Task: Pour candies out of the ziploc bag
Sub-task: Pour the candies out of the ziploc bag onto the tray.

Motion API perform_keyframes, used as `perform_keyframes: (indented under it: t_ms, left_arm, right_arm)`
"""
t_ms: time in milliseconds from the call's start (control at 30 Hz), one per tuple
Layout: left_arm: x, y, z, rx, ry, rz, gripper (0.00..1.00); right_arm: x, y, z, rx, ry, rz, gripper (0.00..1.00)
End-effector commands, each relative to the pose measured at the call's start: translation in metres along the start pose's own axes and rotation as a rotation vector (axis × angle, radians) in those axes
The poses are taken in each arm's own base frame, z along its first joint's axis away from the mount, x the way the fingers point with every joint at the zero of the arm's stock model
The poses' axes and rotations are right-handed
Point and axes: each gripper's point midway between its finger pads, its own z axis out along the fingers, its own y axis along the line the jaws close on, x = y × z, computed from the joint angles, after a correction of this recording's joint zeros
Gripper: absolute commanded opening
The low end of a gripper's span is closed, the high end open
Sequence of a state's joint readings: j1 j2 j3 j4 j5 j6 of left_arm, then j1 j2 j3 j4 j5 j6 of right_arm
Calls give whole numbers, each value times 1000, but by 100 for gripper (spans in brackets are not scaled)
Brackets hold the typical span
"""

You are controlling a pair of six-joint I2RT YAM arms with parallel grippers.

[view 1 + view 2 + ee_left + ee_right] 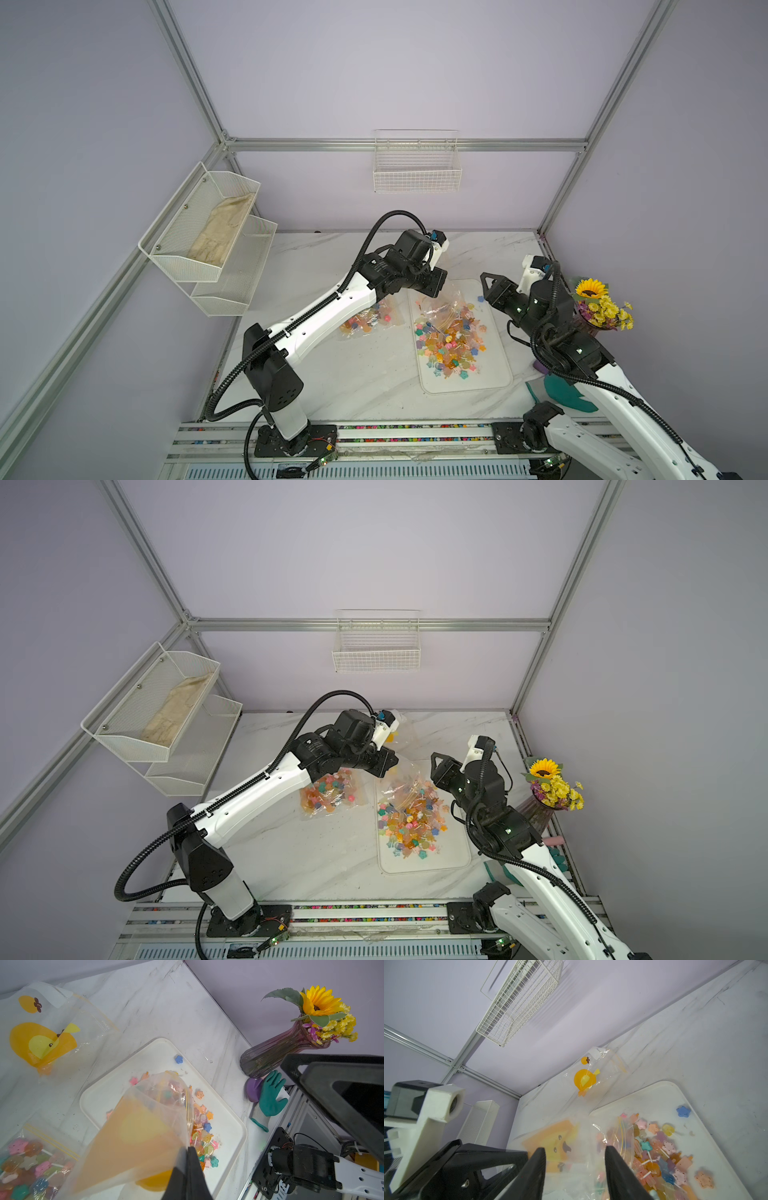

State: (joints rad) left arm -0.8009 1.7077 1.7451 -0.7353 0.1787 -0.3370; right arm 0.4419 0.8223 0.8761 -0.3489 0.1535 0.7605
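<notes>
1. The left end effector (188,1153) is clamped shut on one corner of the ziploc bag (145,1126). It holds the bag mouth-down over the white tray (465,384). The right end effector (574,1148) stands partly open just beside the bag and grips nothing.
2. The candies (451,340) lie heaped on the tray under the bag's mouth. Whether a few remain inside the mouth cannot be told.
3. Risk: the pinch is on thin, slippery film, so the bag may slide free and drop onto the heap.
4. Risk: the candy sticks may snag on the zip strip, leaving sweets lodged inside.
5. Risk: the tray's rim is low, so a hard shake may scatter candies onto the desk (353,374).
6. Risk: a second, full bag (365,320) lies just beside the tray under the left arm and may get dragged.
7. Risk: the flower vase (276,1053) stands near the right arm, and a wide swing may tip it.
8. Writing: an empty bag (41,1039) on the desk shows an orange cartoon print. Faint lettering by its zip is too small to read, and no brand is legible.
</notes>
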Motion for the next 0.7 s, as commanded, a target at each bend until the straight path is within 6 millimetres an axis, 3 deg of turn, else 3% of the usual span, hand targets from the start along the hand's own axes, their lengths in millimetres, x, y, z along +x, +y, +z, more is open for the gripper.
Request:
perform_keyframes:
  t_ms: [0,267,433,667]
  left_arm:
    - [-6,-6,-1,26,-13,21,0]
    - [2,-13,5,41,4,114,0]
    - [7,-24,0,22,-37,339,0]
    - [21,-44,-7,26,-143,649,0]
  right_arm:
    - [-9,-1,-2,14,-31,-3,50]
    - [-16,3,3,13,-37,22,54]
    - [-25,19,17,-45,31,75,63]
    - [-37,12,48,-157,186,221,72]
